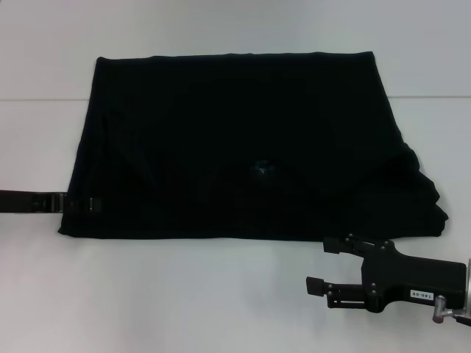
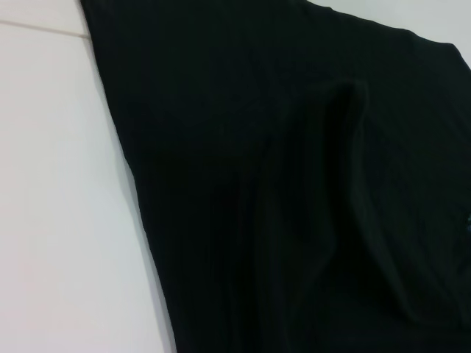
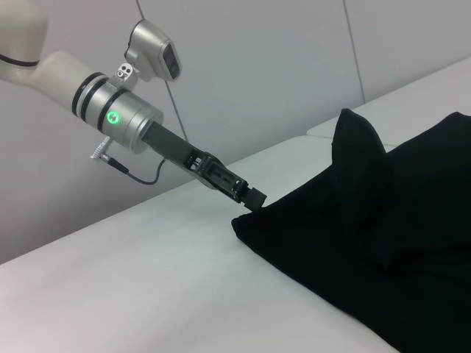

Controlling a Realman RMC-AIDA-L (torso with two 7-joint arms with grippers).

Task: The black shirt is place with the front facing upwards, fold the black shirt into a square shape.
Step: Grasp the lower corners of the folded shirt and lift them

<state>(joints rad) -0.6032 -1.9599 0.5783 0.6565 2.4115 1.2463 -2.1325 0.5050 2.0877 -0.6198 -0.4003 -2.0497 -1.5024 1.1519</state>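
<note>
Black cloth covers most of the white counter (image 1: 221, 294): the shirt (image 1: 243, 140) lies already folded into a broad, roughly rectangular slab, its near-right corner bulging out in a loose flap rather than a clean edge. The left gripper (image 1: 87, 205) is at the shirt's near-left corner, its tip right at the hem; in the right wrist view it (image 3: 250, 200) meets that corner low on the counter, but whether its jaws are closed on fabric I cannot tell. The right gripper (image 1: 324, 266) hangs just off the near edge by the right corner, clear of the cloth, jaws parted and empty. The main risk, as I judge it, is uneven work: if only the left corner is lifted while the right side stays free, the fold would skew and the bulging right flap would drag or bunch. A shallow pinch might catch just the top layer, peeling the stack apart. The ridge of raised fabric seen in the left wrist view could get trapped as a lasting crease.
</note>
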